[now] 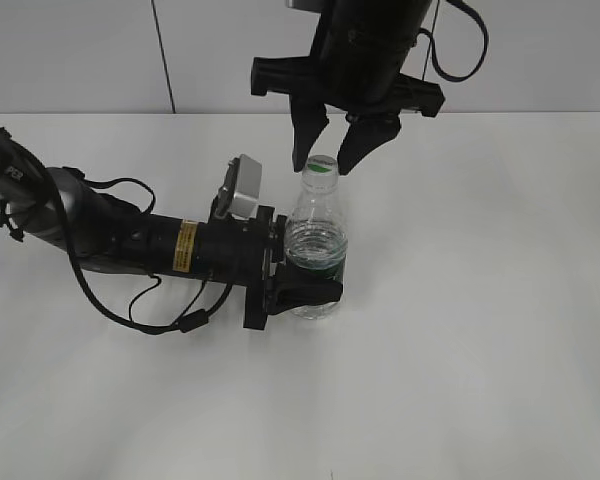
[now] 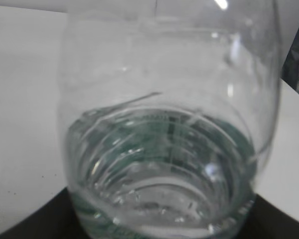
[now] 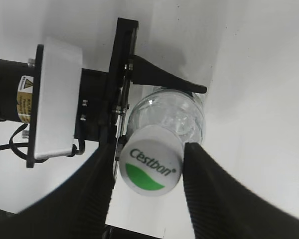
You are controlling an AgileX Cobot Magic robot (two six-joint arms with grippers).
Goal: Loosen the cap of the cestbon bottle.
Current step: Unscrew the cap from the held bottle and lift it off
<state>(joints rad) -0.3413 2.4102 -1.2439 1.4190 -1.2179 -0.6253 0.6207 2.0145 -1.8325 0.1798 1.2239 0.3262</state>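
Observation:
The cestbon bottle (image 1: 317, 240) stands upright on the white table, clear with a green label band and some water. My left gripper (image 1: 305, 282) is shut on its lower body; the bottle fills the left wrist view (image 2: 164, 124). The white cap (image 1: 321, 166) with a green mark sits on top. My right gripper (image 1: 333, 158) hangs over it, closed on the cap, one finger against each side. In the right wrist view the cap (image 3: 150, 167) lies between the two black fingers (image 3: 148, 172), above the bottle shoulder (image 3: 174, 114).
The white table (image 1: 480, 330) spreads all around the bottle. The left arm (image 1: 130, 240) with its cables lies low across the left side. A white wall (image 1: 80, 50) stands behind.

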